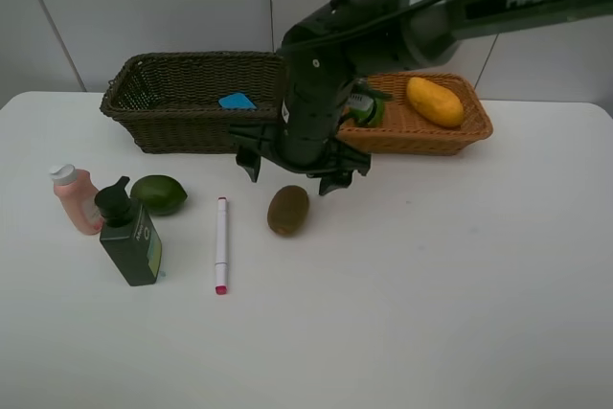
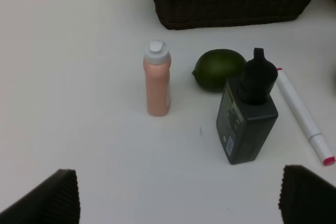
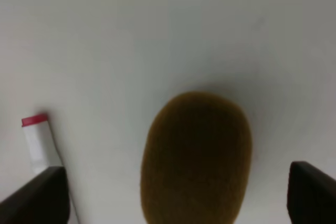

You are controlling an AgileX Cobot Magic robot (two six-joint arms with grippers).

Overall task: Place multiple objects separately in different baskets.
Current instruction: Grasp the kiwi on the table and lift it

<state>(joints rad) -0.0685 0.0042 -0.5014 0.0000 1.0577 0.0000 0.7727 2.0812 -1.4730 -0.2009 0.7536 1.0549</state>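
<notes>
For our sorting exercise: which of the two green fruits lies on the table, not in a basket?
The green fruit beside the pump bottle; the other sits in the tan basket.

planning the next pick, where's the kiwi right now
In the exterior high view the kiwi lies on the table, right of the marker and beneath the right gripper.

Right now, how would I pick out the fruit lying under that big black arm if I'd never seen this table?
Find the dark wicker basket at the back of the white table. Just in front of its right end, right of the white marker, lies the kiwi. It is the only brown oval; the other loose fruit is green.
</notes>
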